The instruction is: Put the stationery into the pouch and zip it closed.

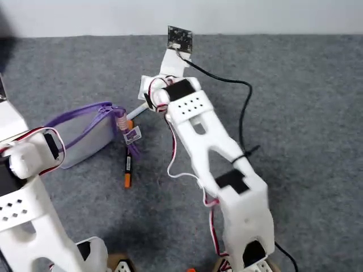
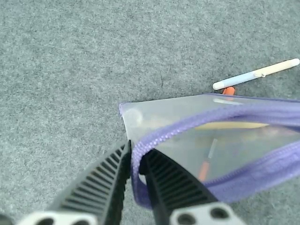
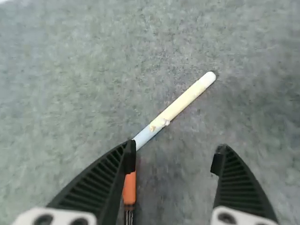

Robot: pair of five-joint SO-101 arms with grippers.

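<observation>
The clear pouch (image 1: pixel 85 136) with a purple zipper lies at the left, its mouth open; in the left wrist view the pouch (image 2: pixel 197 136) shows a yellow item and an orange-tipped pen inside. My left gripper (image 2: pixel 136 161) is shut on the pouch's purple zipper edge at its corner. A pale white-and-blue pen (image 1: pixel 136 111) lies on the carpet just beyond the pouch's mouth. My right gripper (image 3: pixel 173 157) is open above the near end of this pen (image 3: pixel 176 108). An orange-and-black pen (image 1: pixel 127 164) lies near the pouch's mouth, and the same pen (image 3: pixel 129 187) shows beside one finger.
Grey carpet (image 1: pixel 295 113) covers the table, with free room to the right. A pink charm and a small tag (image 1: pixel 131 135) hang at the zipper's end. A black cable (image 1: pixel 245 107) runs from the right arm across the carpet.
</observation>
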